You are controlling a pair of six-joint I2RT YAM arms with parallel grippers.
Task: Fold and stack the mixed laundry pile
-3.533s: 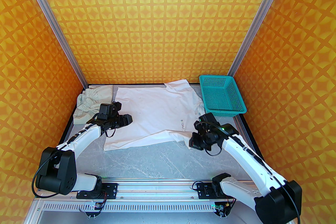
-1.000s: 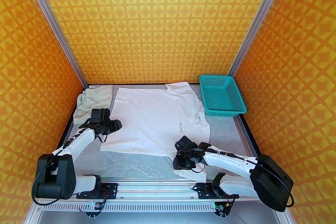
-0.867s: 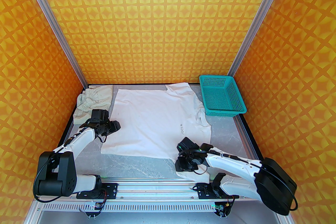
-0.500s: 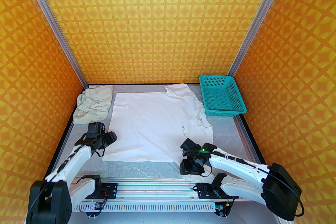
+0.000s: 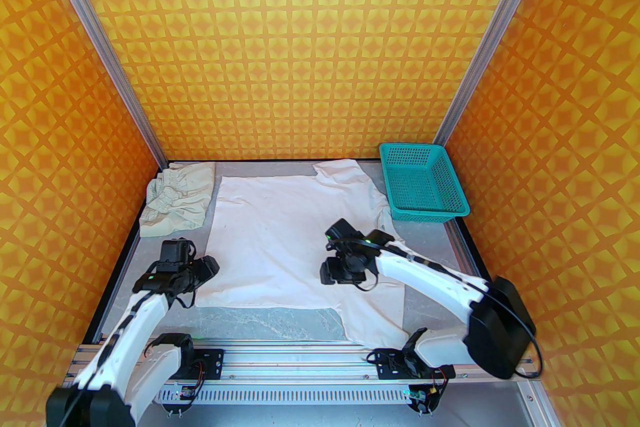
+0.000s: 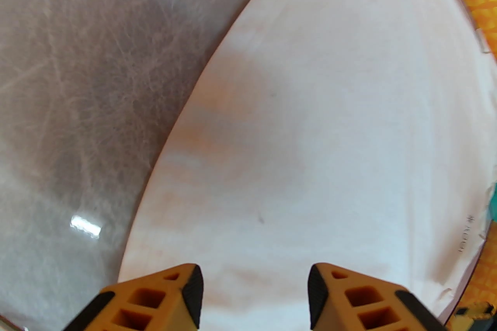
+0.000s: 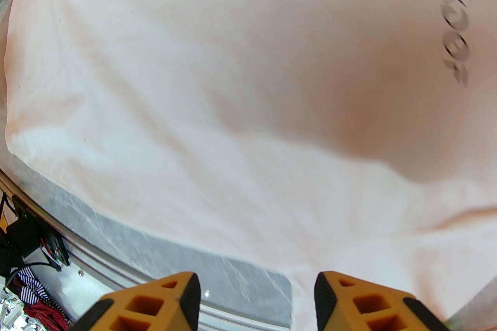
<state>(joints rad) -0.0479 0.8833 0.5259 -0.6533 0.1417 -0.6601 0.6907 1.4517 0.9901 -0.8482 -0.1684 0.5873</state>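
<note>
Shirt (image 5: 280, 235) flat, sleeve (image 5: 372, 320) at surface's (image 5: 260, 317) near edge | left tool (image 6: 254, 283), right tool (image 7: 256, 283): wide, empty | watch: your pull could drag sleeve off

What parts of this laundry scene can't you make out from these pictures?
- Dark printed lettering on the white cloth shirt: blurred in the right wrist view, too small in the left wrist view.
- Shirt cloth under the white right arm: hidden in the top view.
- Beige-cream gathered cloth garment: bunched up in the top view, its shape unclear.
</note>
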